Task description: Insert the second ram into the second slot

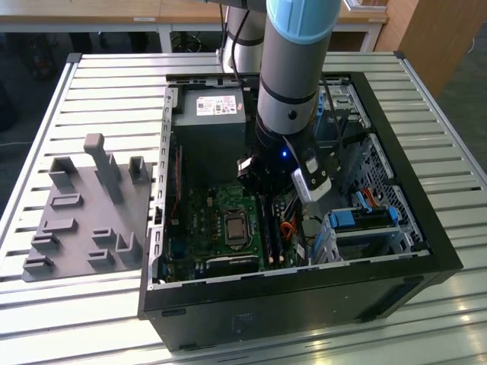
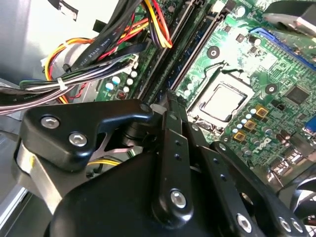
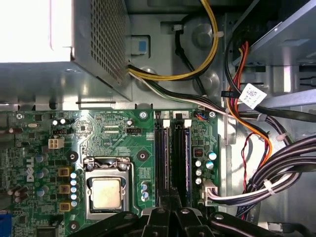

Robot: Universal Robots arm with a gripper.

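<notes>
Open black computer case on the slatted metal desk. The black end effector hangs low over the green motherboard, directly above the memory slots beside the silver processor socket. The thin blue circuit-board ram stick stands seated in a slot — whether the fingers grip it cannot be told.

Bright glare on power supply, elsewhere well lit.
</notes>
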